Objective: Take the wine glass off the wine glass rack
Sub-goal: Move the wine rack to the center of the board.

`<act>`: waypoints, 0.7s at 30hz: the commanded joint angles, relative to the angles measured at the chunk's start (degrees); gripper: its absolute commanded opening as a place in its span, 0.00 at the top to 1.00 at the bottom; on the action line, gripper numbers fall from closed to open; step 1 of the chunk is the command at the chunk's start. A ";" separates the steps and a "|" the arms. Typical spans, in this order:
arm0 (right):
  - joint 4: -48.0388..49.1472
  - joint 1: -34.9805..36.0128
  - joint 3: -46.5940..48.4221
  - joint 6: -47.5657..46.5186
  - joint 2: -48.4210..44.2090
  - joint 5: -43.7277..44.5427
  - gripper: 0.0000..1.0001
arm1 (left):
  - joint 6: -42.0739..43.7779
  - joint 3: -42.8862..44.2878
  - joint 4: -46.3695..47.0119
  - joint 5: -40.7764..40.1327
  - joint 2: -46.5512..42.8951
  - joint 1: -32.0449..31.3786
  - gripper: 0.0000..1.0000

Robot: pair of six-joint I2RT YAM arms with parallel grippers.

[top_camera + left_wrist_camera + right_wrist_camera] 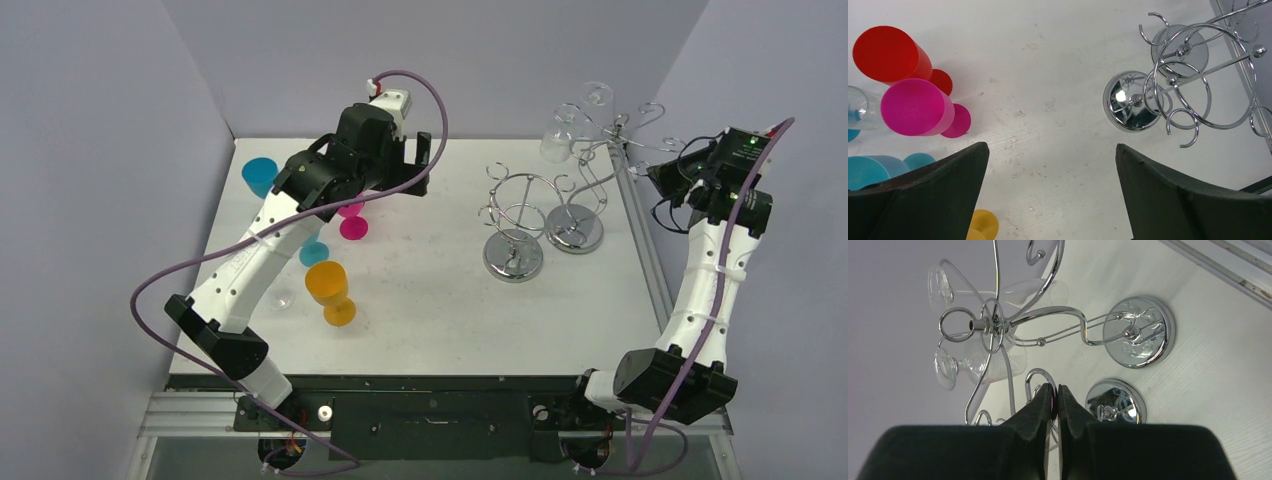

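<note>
The tall chrome wine glass rack (577,226) stands at the back right, and it also shows in the right wrist view (1138,331). A clear wine glass (556,146) hangs upside down from its arms. The right wrist view shows two clear glasses hanging, one near (993,361) and one farther (1034,290). My right gripper (657,176) is at the rack's right side. Its fingers are shut (1056,389), with a chrome hook (1040,376) right at the tips. I cannot tell whether they pinch it. My left gripper (424,166) is open and empty (1051,146) above the table, left of the racks.
A shorter chrome rack (513,254) stands in front of the tall one (1129,101). Coloured plastic goblets stand at the left: blue (260,175), magenta (351,222), teal (313,251), orange (331,291) and, in the left wrist view, red (888,54). The table's right edge rail (645,250) runs beside the racks.
</note>
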 commanded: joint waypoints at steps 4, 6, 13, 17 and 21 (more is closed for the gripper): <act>4.52 -3.71 0.64 -0.60 -5.54 -2.07 1.00 | -1.26 2.57 2.23 -0.42 0.87 -1.19 0.04; 4.15 -4.50 0.71 -0.90 -5.80 -2.45 1.00 | -1.40 2.85 2.34 -0.17 1.32 -1.43 0.04; 2.61 -6.23 -0.05 -2.52 -6.39 -3.63 1.00 | -1.89 3.24 2.58 0.22 2.46 -2.02 0.04; 2.66 -7.14 -1.94 -3.04 -7.25 -4.07 1.00 | -1.89 2.57 3.00 0.54 2.51 -2.12 0.04; 2.29 -7.23 -2.34 -3.54 -7.60 -4.12 1.00 | -1.64 1.95 3.48 0.94 2.15 -2.13 0.04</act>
